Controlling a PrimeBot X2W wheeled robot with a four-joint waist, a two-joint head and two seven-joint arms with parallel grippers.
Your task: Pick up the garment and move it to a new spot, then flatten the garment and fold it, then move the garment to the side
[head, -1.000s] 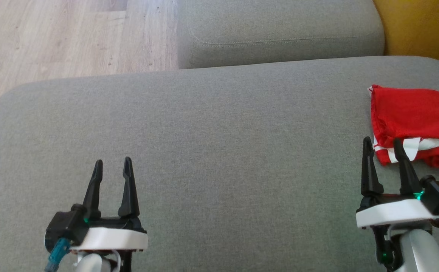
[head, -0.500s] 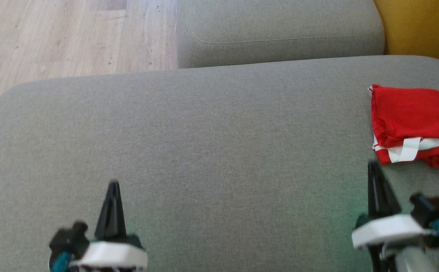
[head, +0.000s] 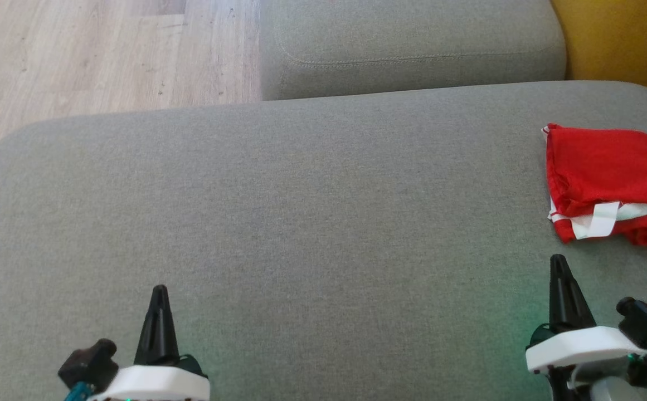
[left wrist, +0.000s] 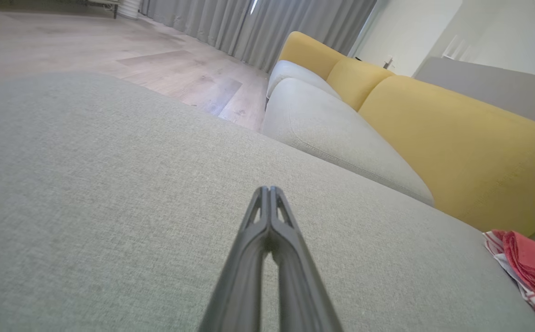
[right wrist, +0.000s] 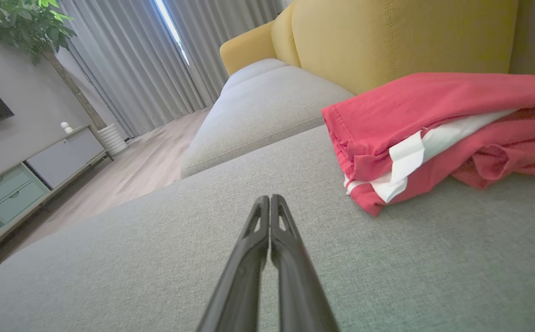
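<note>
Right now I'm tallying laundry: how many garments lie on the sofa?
1. The red garment with white stripes lies at the right end of the grey seat cushion, beyond the right gripper. Its right part leaves the head view, so more may be hidden.

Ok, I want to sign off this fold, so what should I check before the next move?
1. Red garment folded: ok.
2. Garment lies at the grey cushion's right side: ok.
3. Left jaws shut, holding nothing: ok.
4. Right jaws shut, apart from the garment: ok.
5. Garment wholly on the cushion: cannot tell, the picture cuts off its right part.
</note>
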